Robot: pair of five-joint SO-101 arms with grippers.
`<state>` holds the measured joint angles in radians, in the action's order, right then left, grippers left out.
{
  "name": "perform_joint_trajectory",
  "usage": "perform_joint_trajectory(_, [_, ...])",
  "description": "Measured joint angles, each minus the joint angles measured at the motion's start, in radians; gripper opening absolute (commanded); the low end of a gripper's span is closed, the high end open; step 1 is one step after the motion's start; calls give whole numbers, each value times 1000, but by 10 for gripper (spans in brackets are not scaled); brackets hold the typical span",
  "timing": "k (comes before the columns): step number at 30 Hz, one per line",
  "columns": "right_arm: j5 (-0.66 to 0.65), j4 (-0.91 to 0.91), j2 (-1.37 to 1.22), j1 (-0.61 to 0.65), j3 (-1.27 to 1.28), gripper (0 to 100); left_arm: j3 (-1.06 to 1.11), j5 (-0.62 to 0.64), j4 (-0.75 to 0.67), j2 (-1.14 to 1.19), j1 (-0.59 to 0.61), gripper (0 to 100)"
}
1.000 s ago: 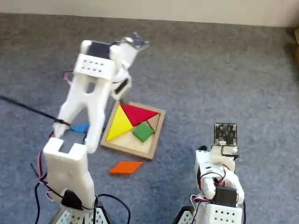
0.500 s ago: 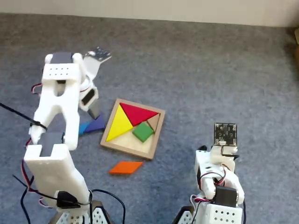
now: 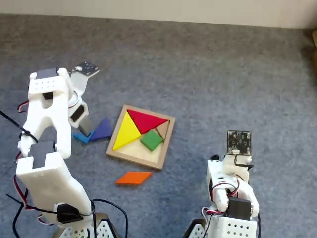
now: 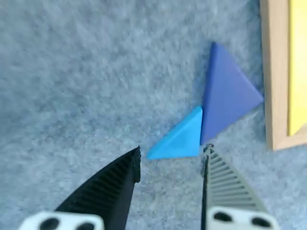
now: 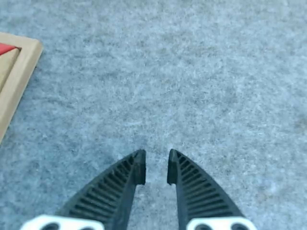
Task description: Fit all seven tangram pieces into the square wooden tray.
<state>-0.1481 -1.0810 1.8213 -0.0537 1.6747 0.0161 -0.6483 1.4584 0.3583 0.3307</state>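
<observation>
1. The left gripper (image 4: 171,150) is spread open at the light blue triangle (image 4: 182,139), which touches the dark blue triangle (image 4: 225,93) beside the tray (image 3: 133,159).
2. The yellow piece (image 3: 126,133), red piece (image 3: 147,120) and green piece (image 3: 151,140) lie inside the tray.
3. The orange piece (image 3: 133,177) lies outside it.
4. The right gripper (image 5: 156,167) is narrowly open and empty.

Soft, even light falls on the grey carpet (image 3: 223,74), with no glare. The wooden tray (image 3: 141,154) throws hardly any shadow, and the high view is brightest along 12 o'clock.
</observation>
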Motion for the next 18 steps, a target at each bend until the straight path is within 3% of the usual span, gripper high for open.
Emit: perform_joint_trajectory(18, [0,0,0,0,0,91,285,-21,-408,-41,21,206])
